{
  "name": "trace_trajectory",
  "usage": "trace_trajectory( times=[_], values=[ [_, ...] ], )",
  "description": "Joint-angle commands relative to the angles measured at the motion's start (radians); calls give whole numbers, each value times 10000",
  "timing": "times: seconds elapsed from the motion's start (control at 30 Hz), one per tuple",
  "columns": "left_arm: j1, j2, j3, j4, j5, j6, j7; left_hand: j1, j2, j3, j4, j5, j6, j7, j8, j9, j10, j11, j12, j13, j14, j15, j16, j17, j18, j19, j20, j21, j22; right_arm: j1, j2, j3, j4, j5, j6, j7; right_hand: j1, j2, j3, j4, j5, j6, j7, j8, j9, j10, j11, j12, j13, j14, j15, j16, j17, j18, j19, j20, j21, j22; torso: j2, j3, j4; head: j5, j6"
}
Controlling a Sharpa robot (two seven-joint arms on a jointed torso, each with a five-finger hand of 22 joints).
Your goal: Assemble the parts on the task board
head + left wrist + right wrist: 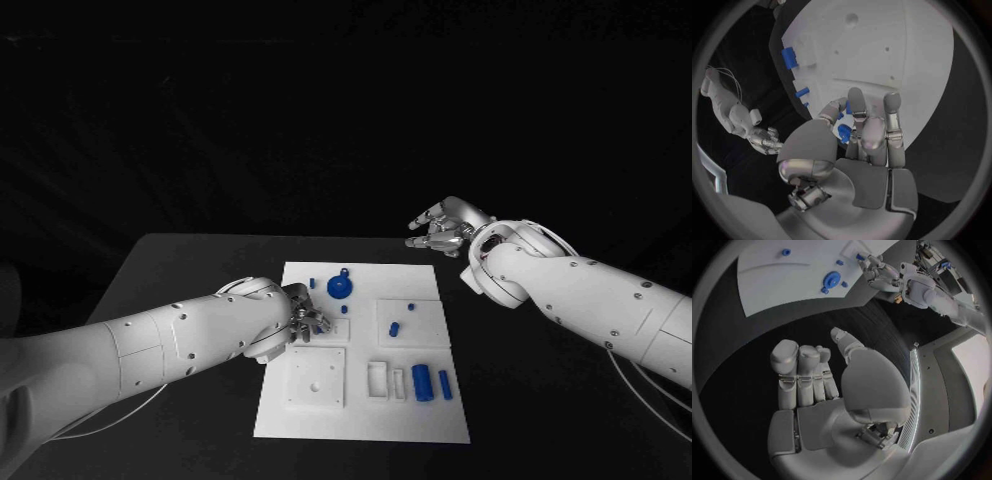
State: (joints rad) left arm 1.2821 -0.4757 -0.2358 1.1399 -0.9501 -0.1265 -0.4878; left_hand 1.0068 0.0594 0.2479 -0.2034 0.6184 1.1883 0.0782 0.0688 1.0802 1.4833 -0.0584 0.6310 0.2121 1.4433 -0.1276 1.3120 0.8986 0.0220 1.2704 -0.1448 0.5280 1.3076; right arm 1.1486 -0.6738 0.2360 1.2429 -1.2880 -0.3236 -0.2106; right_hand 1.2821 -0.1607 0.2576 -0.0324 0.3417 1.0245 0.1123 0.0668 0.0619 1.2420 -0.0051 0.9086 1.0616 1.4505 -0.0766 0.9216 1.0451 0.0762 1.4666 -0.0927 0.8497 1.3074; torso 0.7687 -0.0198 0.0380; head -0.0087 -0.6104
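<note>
The robot's left hand point(299, 322) hovers low over the left part of the white task board point(325, 420), and the left wrist view shows its fingers point(856, 102) curled around a small blue part point(844, 133), pinched against the thumb. Just right of that hand, on the board, lies a tiny blue piece point(343, 309), and a little farther away sits a round blue part point(339, 288) with a small blue peg point(346, 271) at its far side. Toward the board's middle right, a raised white square block point(400, 320) carries two small blue pieces, one short point(395, 328) and one at the far edge point(411, 305). At the near side of the board a square white plate point(316, 378) lies to the left, and to its right sit narrow white slots point(378, 378), then a thick blue cylinder point(423, 382) and a thinner blue pin point(446, 384) lying side by side. The right hand point(441, 226) is well apart from all of this, raised beyond the board's far right corner over the black table point(188, 270). The right wrist view shows its fingers point(798, 370) extended and close together, the thumb apart, with nothing in its grasp.
</note>
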Motion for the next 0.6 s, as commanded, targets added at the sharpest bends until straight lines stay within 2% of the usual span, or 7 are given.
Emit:
trace_trajectory(
  times=[0.03, 0.17, 0.4, 0.6],
  values=[
    [-79, 104, -45, -30, 73, 760, -108, 298, 286, 46, -22, 19, 1969, -1302, 11, 22, 326, -214, 56, -19, -9, -32, 40, -3, 45, 53, 30, -41, 167, -8, 21, 5, -8, -28, 179, 18, -66, 22, 58, -3, 17, 57, -14, -49, 5, -83, 14, -47, -11, -14, 36, -68, 10, 59, 354, 17, -35, 1101, -3, -2, 16, -2, -3],
    [-70, 170, -44, -105, 83, 898, -131, 298, 286, 46, -22, 19, 1969, -1302, 11, 22, 326, -214, 56, -19, -9, -32, 40, -3, 45, 53, 30, -41, 167, -14, 40, 5, -26, -28, 196, 17, -66, 22, 58, -3, 17, 57, -14, -49, 5, -83, 14, -47, -11, -14, 36, -68, 10, 59, 354, 17, -35, 1101, -5, -13, 18, -3, -6],
    [-37, 331, -43, -277, 80, 1166, -202, 314, 273, 65, -102, 147, 1973, -1299, 13, 24, 327, -214, 64, -34, -8, -32, 48, 12, 41, 54, 26, -44, 172, -27, 79, 4, -63, -28, 223, 11, -66, 22, 58, -3, 17, 57, -14, -49, 5, -83, 14, -47, -11, -14, 36, -68, 10, 59, 354, 17, -35, 1101, 0, 3, 4, 7, -13],
    [-21, 434, -41, -385, 100, 1333, -222, 306, 289, 101, -148, 217, 1972, -1297, 11, 23, 327, -216, 77, -40, -6, -31, 60, 31, 36, 52, 24, -39, 176, -31, 101, 4, -80, -28, 240, 7, -66, 22, 58, -3, 17, 57, -14, -49, 5, -83, 14, -47, -11, -14, 36, -68, 10, 59, 354, 17, -35, 1101, -8, -16, 8, -10, -3]
  ],
)
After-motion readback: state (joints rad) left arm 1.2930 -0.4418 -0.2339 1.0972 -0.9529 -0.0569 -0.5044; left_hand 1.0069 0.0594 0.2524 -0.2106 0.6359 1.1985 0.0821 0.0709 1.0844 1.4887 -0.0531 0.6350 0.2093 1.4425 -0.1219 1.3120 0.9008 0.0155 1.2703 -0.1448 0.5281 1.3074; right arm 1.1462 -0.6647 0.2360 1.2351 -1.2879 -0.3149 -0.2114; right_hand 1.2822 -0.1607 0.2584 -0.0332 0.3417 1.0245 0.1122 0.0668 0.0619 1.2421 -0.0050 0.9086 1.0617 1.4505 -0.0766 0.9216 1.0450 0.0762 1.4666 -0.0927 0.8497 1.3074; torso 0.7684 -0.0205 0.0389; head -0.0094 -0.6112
